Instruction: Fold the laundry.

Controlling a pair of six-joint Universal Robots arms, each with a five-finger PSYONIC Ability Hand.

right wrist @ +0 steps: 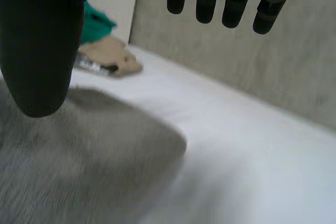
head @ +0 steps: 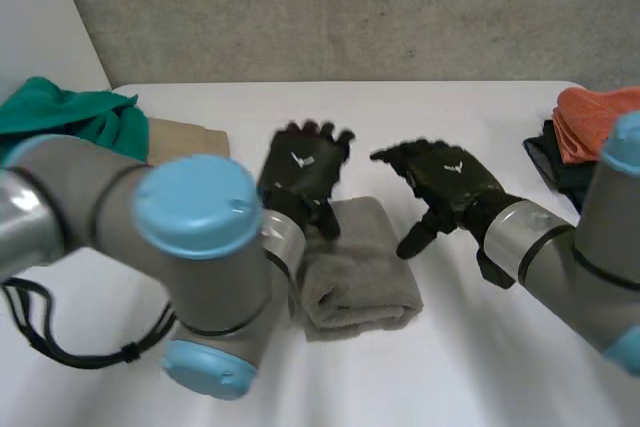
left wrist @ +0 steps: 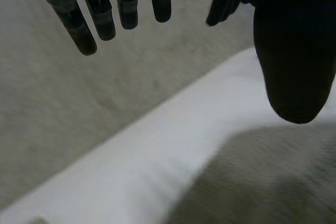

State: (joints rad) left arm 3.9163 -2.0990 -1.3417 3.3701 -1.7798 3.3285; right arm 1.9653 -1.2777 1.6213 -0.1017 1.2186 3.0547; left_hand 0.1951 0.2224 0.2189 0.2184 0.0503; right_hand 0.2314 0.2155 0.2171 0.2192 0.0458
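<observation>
A grey towel lies folded into a thick small rectangle in the middle of the white table. My left hand hovers over the towel's far left corner, fingers spread and straight, holding nothing. My right hand floats just off the towel's far right side, open, thumb pointing down. In the left wrist view the left hand is open with the towel under its thumb. The right wrist view has the right hand open above the towel.
A teal cloth and a beige folded cloth lie at the table's far left; both show past the right hand as teal cloth and beige cloth. An orange cloth on a dark garment sits at the far right. A grey wall backs the table.
</observation>
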